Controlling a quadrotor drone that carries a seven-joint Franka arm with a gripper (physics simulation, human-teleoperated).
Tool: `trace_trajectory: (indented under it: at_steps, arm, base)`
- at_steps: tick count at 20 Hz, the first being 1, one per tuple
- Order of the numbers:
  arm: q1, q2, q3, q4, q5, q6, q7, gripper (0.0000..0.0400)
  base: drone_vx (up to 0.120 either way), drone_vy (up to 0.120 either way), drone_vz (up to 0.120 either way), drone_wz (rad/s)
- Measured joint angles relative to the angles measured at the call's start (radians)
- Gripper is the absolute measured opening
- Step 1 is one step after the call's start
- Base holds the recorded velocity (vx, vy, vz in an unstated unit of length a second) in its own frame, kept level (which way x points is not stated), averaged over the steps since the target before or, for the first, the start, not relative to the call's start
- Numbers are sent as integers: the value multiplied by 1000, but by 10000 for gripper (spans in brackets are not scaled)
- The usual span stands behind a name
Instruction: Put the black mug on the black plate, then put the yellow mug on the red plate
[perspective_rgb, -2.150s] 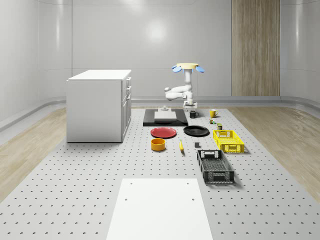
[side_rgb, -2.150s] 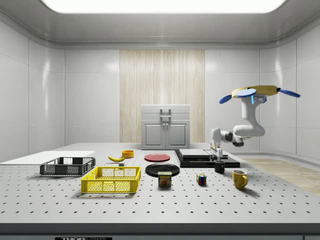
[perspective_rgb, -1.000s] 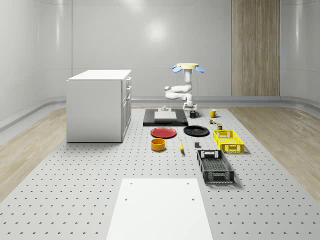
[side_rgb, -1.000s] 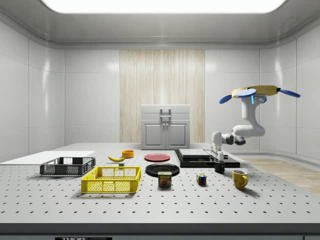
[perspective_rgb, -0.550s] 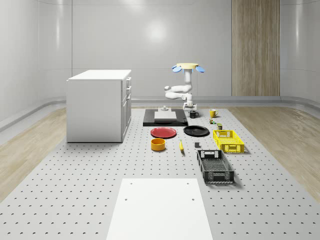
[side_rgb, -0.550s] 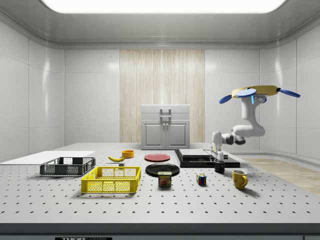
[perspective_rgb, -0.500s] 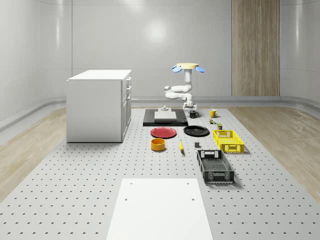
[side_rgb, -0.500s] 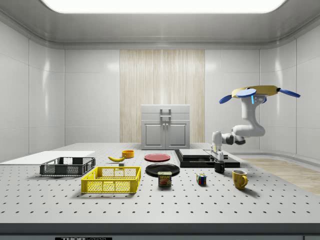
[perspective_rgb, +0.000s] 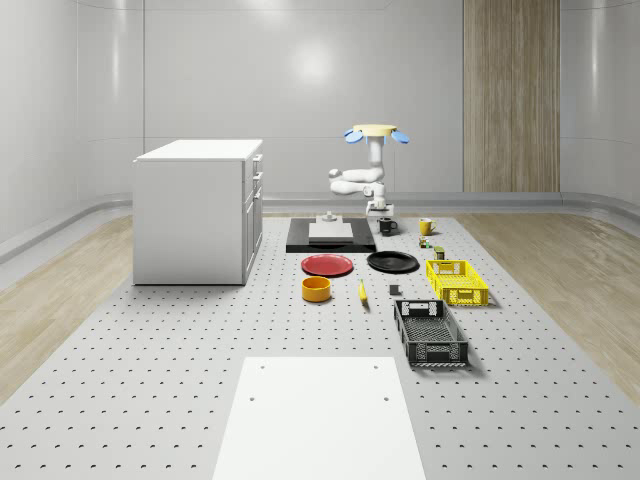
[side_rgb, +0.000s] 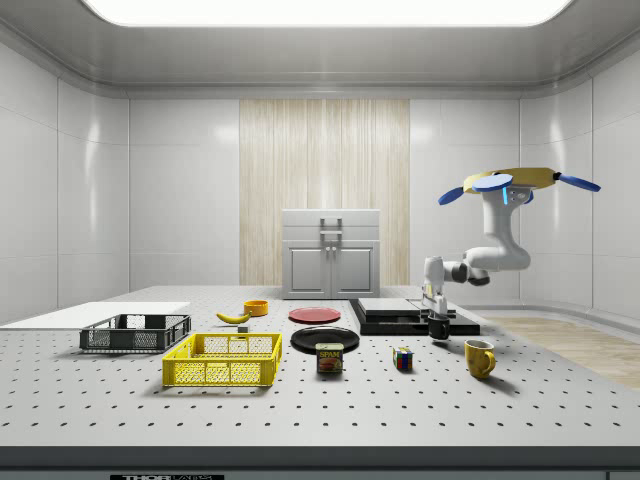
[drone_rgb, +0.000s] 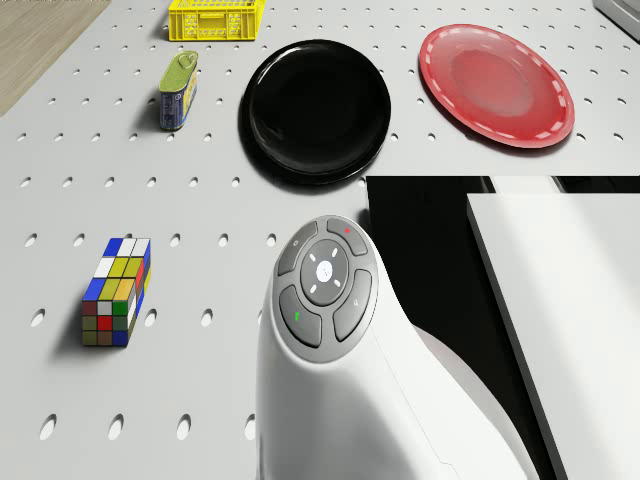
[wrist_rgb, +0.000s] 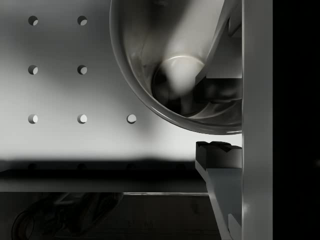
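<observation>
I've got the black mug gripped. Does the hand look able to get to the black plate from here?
Probably yes. The hand grips the black mug by its rim, the drone hovers close by, and the black plate lies bare, with open table between; the can stands aside.

"SPAM" on the can (side_rgb: 330, 357).

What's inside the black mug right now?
One finger of the claw reaches inside the black mug, pinching its wall against the other. The mug's floor looks bare; the finger covers part of it. The drone hovers nearby.
</observation>
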Motion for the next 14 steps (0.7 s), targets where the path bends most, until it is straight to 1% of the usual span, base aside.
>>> trace_trajectory:
  at_steps: [5,9,14]
  arm:
    - [-3,-6,34,-5,35,-3,6,110]
    - [-6,-13,46,-6,48,1,9,110]
    - [-9,-23,53,-6,57,9,11,110]
  base:
    - [8,0,120,0]
    - [120,0,120,0]
    - [120,0,8,0]
